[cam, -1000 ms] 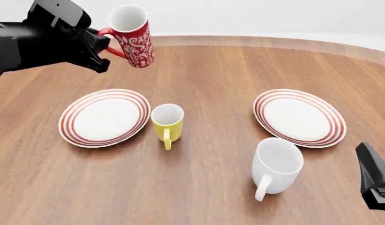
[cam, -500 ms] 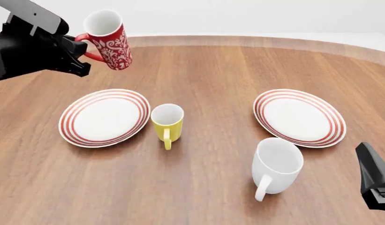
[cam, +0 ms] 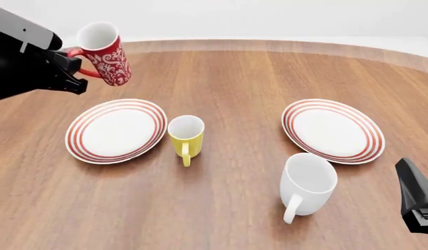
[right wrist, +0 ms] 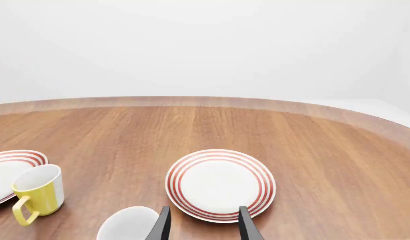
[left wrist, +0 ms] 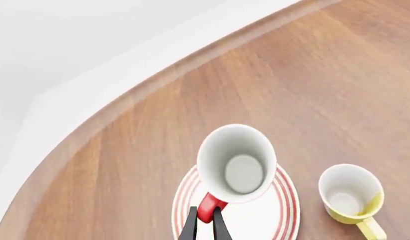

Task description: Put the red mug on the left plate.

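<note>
Above table's far-left edge (cam: 61, 94), red mug (cam: 106, 53).

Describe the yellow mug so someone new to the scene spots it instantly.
Start in the front view at the left plate, the red-ringed one on the table's left half. Beside its right edge stands the yellow mug, upright, handle toward the camera. It is the smallest mug and the only yellow one; the white mug is larger, the red mug patterned and airborne.

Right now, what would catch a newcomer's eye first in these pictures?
The red mug, held in the air by its handle in the left gripper, up over the far left of the table. Below it lie two red-ringed plates, the left plate and its twin, with a yellow mug between.
</note>
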